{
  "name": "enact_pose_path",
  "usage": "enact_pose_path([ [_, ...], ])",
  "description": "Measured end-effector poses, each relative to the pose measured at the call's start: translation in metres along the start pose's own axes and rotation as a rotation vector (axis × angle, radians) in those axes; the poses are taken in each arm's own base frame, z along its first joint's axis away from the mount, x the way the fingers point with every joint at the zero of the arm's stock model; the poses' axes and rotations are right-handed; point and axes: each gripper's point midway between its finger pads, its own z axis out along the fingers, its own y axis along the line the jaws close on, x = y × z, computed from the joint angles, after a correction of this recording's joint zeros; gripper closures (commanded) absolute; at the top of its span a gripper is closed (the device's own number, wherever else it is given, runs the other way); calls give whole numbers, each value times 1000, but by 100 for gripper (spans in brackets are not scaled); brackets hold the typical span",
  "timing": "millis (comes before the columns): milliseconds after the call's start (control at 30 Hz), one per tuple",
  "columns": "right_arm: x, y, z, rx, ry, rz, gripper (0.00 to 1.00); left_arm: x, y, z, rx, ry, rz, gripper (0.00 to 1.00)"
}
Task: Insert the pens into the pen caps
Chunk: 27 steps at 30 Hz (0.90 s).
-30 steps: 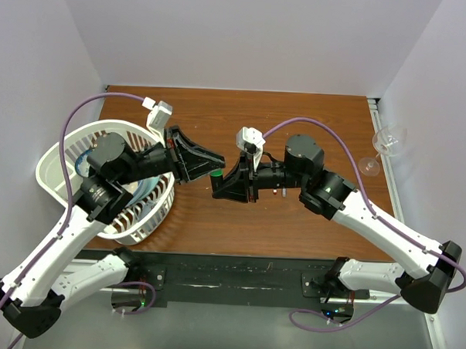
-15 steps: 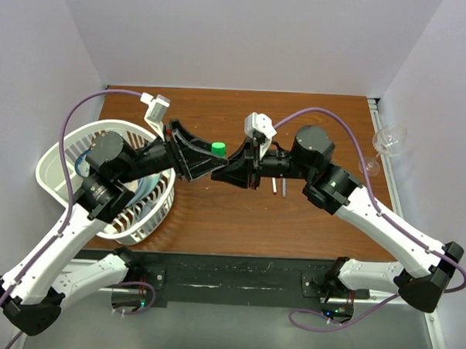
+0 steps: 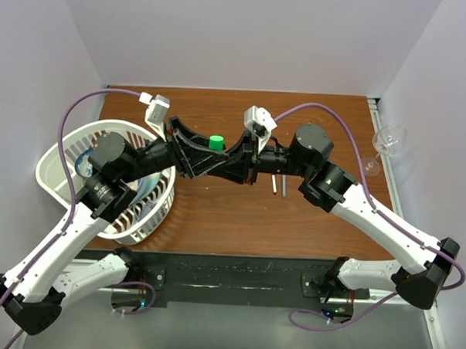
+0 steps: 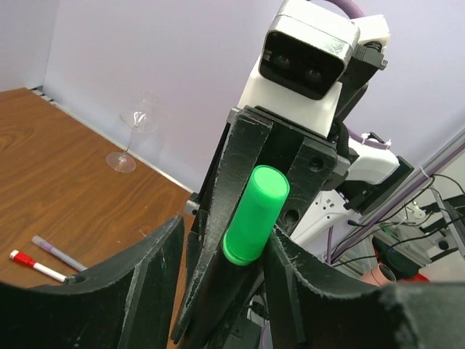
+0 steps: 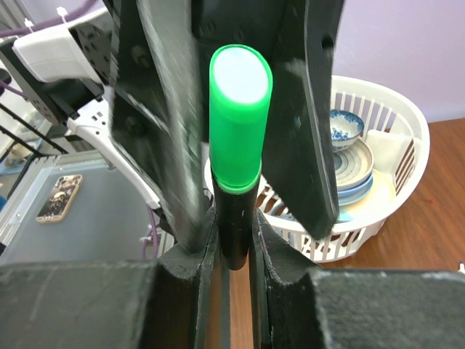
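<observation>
Right wrist: black marker (image 5: 234,233) is clamped by right gripper (image 5: 232,251) w/ green cap (image 5: 238,123) seated on tip; 1 of 3 judged done. Left gripper (image 4: 225,273) approx half open around cap, nothing gripped. 2 thin pens (image 4: 59,254) seen on table (image 4: 73,182) beyond, capping unclear.

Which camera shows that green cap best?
The right wrist view: the green cap is close, centred, seated on the black marker. The left wrist view shows it slanted, smaller; the top view, only a dot.

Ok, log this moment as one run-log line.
green cap: on black marker | right end effector: shut on marker | left end effector: open, flanking cap | two thin pens: on table
</observation>
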Motion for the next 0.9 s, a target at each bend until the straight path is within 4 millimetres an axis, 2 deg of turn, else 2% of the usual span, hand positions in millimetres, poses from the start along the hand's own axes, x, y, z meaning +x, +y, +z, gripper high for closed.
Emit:
enact_pose_path([
  [100, 0, 0, 0, 1, -2, 15, 100, 2, 3, 0, -2, -2, 0, 54],
  [167, -1, 0, 1, -1, -6, 19, 100, 1, 1, 0, 4, -8, 6, 60],
  [267, -3, 0, 1, 1, -15, 22, 100, -1, -2, -2, 10, -18, 16, 83],
  [300, -3, 1, 1, -2, -14, 33, 100, -1, -2, -3, 14, -20, 32, 98],
  [333, -3, 3, 1, -6, -11, 53, 100, -1, -3, -3, 20, -20, 49, 100],
  [433, -3, 7, 0, -13, -7, 97, 87, 0, -6, -4, 42, -19, 83, 100],
  [467, -3, 8, 0, -12, -8, 105, 73, 0, -6, -3, 46, -20, 84, 100],
  [567, -4, 8, 0, -10, -12, 109, 59, -1, -5, -3, 43, -26, 72, 100],
  [733, -2, 10, -8, 4, -45, 113, 55, -2, -1, -1, 21, -34, 29, 100],
  [900, 4, 12, -11, 2, -57, 150, 59, -3, 1, 2, 17, -40, 6, 100],
])
